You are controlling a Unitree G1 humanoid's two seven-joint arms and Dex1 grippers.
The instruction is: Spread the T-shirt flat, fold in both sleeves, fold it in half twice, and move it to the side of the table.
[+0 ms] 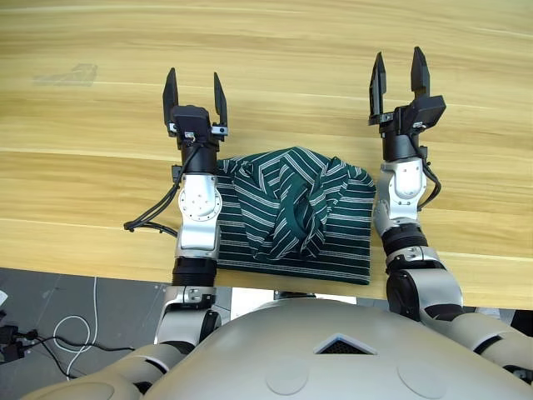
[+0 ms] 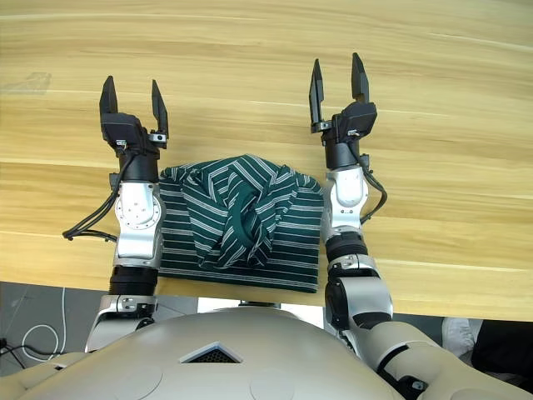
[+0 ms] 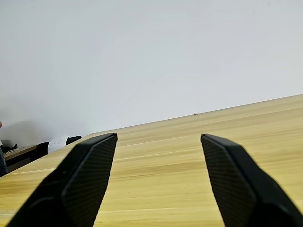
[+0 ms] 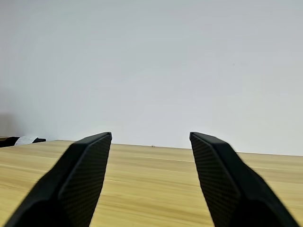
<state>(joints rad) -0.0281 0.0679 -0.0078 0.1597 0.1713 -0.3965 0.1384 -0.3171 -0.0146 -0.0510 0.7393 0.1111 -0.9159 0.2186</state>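
Pale wooden planks make up the table [image 1: 333, 50], their grain running side to side across the head camera's view. At 6 o'clock on this surface, right at the near edge, lies the T-shirt [image 1: 291, 212], dark green with thin white stripes. It is not flat: a smoother layer lies against the wood, and on top of it sits a bunched, twisted heap of folds with a dark green band curling through the middle. Its near hem lies along the table's edge.

Both forearms flank the cloth. From the shirt, the left gripper [image 1: 195, 83] is at about 10 o'clock, over bare wood, with its two black fingers spread wide, pointing toward 12 o'clock and grasping nothing. The left forearm lies along the shirt's 9 o'clock edge; whether it presses on the cloth cannot be told. The right gripper [image 1: 398, 60] is at about 2 o'clock from the shirt, reaching a little farther over the table than the left one, its fingers likewise parted and empty. The right forearm runs just beside the shirt's 3 o'clock edge.

Each wrist camera looks out between its own separated fingertips across the wood to a plain white wall [image 3: 142, 56].

Toward 10 o'clock on the table is a faint grey smudge [image 1: 67, 75]. Below the near edge, at 7 o'clock, white and black cables [image 1: 58, 333] trail over a grey floor [image 1: 50, 287].
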